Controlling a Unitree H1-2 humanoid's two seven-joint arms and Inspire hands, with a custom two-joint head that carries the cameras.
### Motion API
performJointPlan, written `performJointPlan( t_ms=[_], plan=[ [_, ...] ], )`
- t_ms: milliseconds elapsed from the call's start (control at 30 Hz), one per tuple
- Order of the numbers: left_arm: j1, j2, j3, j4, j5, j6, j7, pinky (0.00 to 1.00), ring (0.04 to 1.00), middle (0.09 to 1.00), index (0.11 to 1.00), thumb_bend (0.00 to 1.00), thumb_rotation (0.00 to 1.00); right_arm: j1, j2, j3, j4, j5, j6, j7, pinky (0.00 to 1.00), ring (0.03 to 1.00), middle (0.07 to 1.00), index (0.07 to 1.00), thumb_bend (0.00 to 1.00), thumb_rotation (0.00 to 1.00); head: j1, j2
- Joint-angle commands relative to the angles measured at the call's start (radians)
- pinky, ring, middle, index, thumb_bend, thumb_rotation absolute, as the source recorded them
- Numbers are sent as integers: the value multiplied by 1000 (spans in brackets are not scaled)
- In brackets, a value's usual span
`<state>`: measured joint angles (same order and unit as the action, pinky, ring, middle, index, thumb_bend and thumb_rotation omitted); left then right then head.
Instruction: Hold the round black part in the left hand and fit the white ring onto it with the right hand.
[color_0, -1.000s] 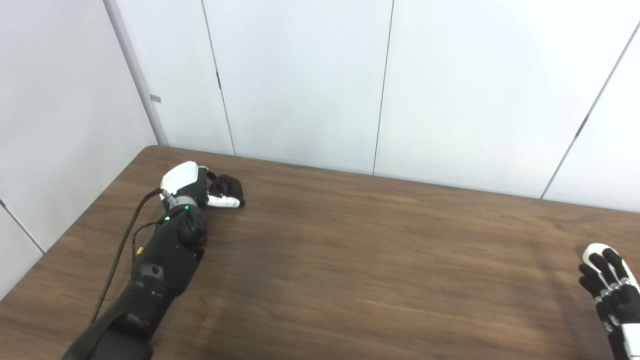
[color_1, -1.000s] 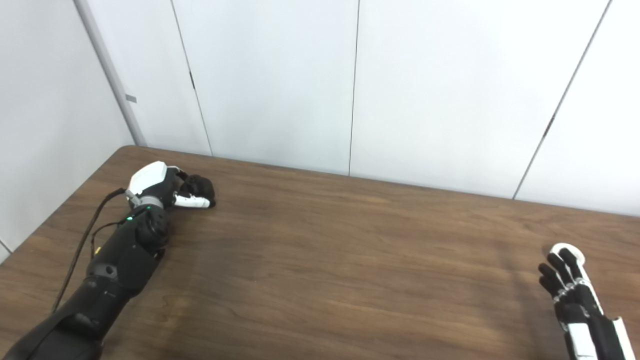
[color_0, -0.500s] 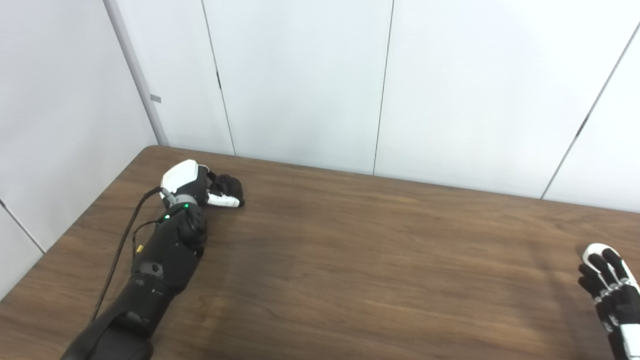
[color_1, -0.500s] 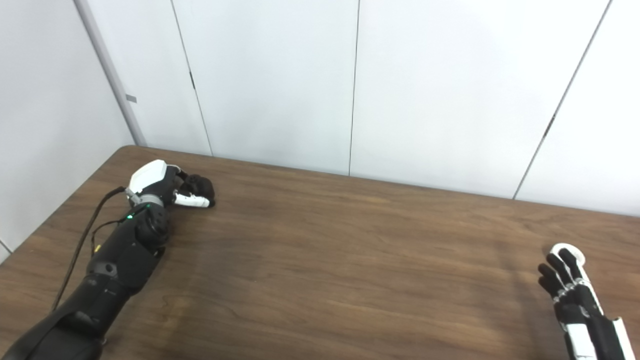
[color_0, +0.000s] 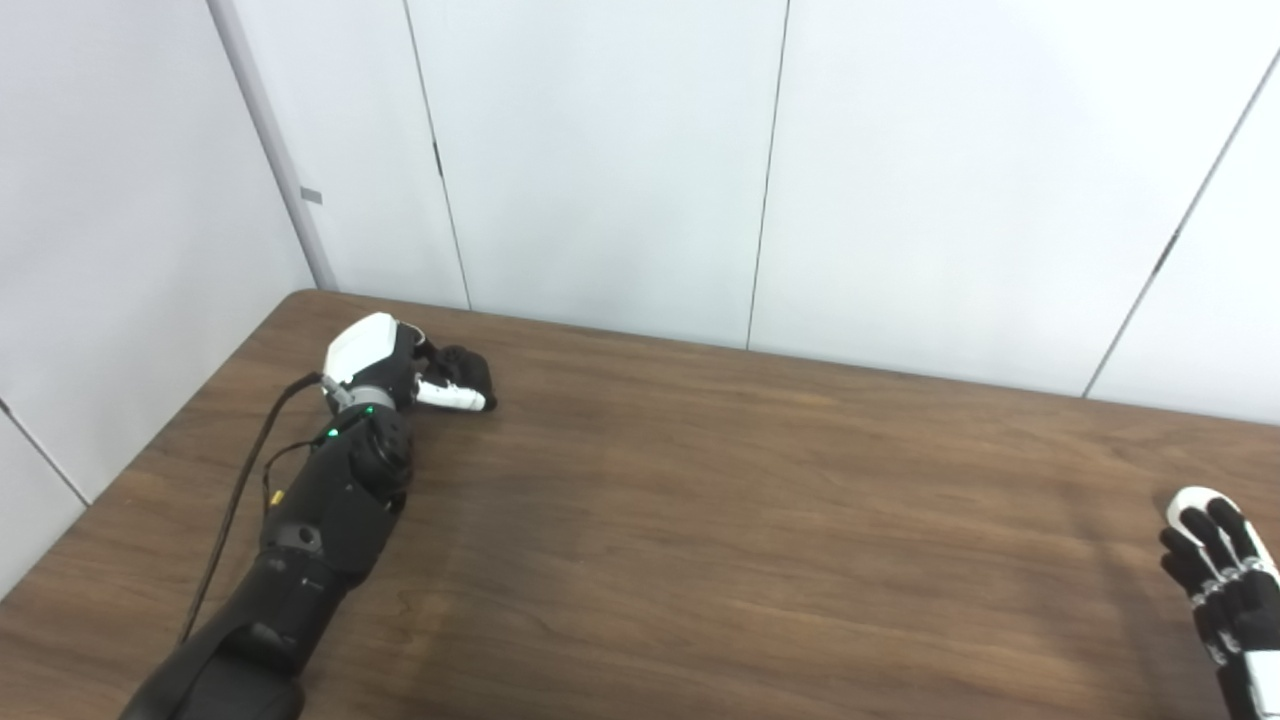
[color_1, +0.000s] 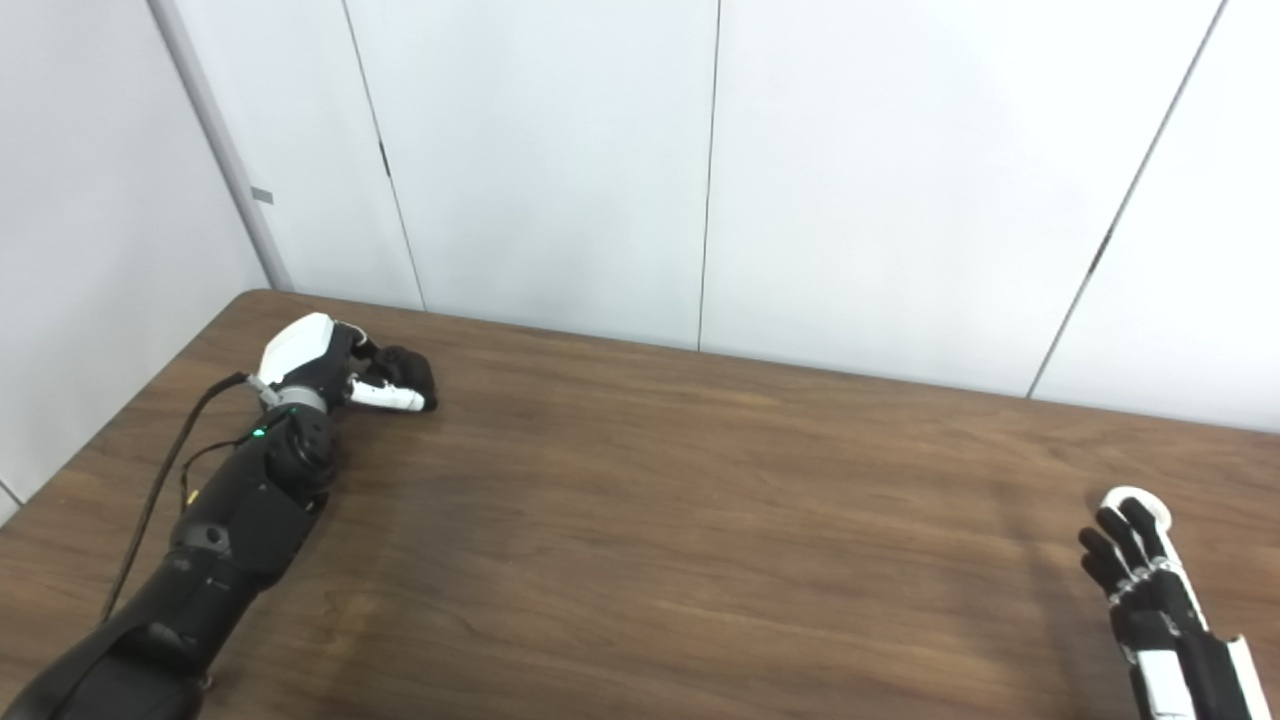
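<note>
left hand (color_0: 440, 375): far left on the table (color_0: 700, 520), fingers curled round a dark lump, likely the black part (color_0: 468, 365) | right hand (color_1: 1140, 580): fingers apart, holding nothing | white ring (color_1: 1130, 498): behind its fingertips, looks light, hard, thin; pinch its rim

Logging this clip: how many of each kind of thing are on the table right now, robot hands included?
2 robot hands: the left robot hand curled, the right robot hand spread.
1 white ring, partly under the right fingertips.
0 round black part distinguishable; the left's dark curled fingers may hide it.
Total: 3.
</note>
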<state>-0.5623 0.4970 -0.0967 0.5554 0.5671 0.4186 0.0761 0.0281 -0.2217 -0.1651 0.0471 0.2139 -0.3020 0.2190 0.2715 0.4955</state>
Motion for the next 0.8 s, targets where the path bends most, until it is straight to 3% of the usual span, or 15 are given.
performJointPlan(
  t_ms=[0, 300, 500, 767],
  plan=[
    [-38, 36, 0, -32, 16, -18, 38, 1000, 874, 750, 483, 522, 47, 99, 67, 27, 110, 18, -1, -3, 932, 918, 940, 958, 625, 843, 0, 1],
    [-20, 41, -10, -72, 20, -9, 29, 1000, 878, 746, 484, 522, 48, 100, 68, 29, 110, -1, 2, -14, 925, 910, 933, 954, 638, 849, -3, 4],
    [8, 42, -17, -154, 30, 27, -3, 1000, 893, 770, 484, 523, 51, 98, 71, 31, 114, 2, -6, -9, 929, 916, 936, 956, 625, 849, -10, 7],
    [73, 25, 8, -329, 86, 51, -112, 1000, 877, 759, 483, 523, 51, 98, 74, 35, 114, 4, -13, -6, 940, 915, 933, 956, 615, 840, -20, 15]
  ],
)
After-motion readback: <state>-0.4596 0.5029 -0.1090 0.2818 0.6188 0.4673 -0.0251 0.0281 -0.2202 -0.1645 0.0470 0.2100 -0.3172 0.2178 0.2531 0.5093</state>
